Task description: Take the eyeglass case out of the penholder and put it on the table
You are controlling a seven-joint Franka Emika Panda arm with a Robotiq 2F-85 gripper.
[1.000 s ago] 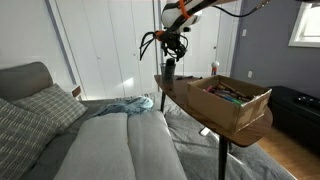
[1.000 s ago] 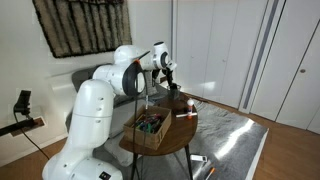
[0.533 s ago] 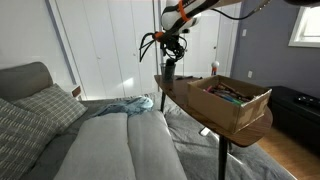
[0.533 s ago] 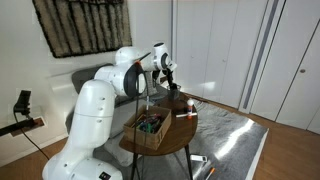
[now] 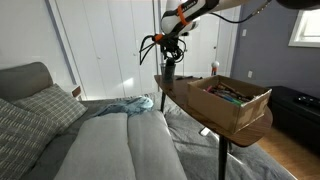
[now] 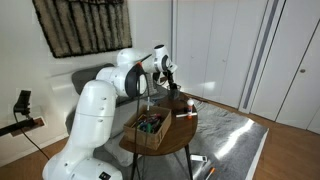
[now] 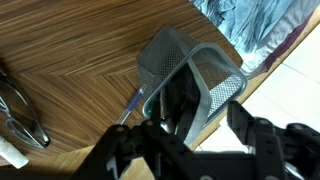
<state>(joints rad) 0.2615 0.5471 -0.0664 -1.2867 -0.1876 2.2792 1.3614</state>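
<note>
Looking down the wrist view: my fingers [image 7: 253, 135] are spread apart, one on each side of the eyeglass case [image 7: 184, 100], and not closed on it. The case is dark and slim. It stands in the penholder [image 7: 168, 58], and its upper end pokes out of the mouth toward me.

The penholder is a grey mesh cup on the desk [image 7: 70, 60], close to the desk's edge. Just beside the cup's foot, a blue pen [image 7: 131, 104] lies flat on the wood. Farther off, at the frame's edge, there is a pair of dark-framed glasses. Beyond the desk edge and lower down lies a blue-grey cloth [image 7: 250, 22].

In an exterior view my arm [image 5: 186, 12] comes in from above, with the fingers over the cup. The case reads only as a dark stub there.

A cardboard box [image 5: 236, 100], open with odds and ends inside, sits on the same desk, apart from the cup.

In both exterior views the desk is a rounded wooden top on thin black legs.
</note>
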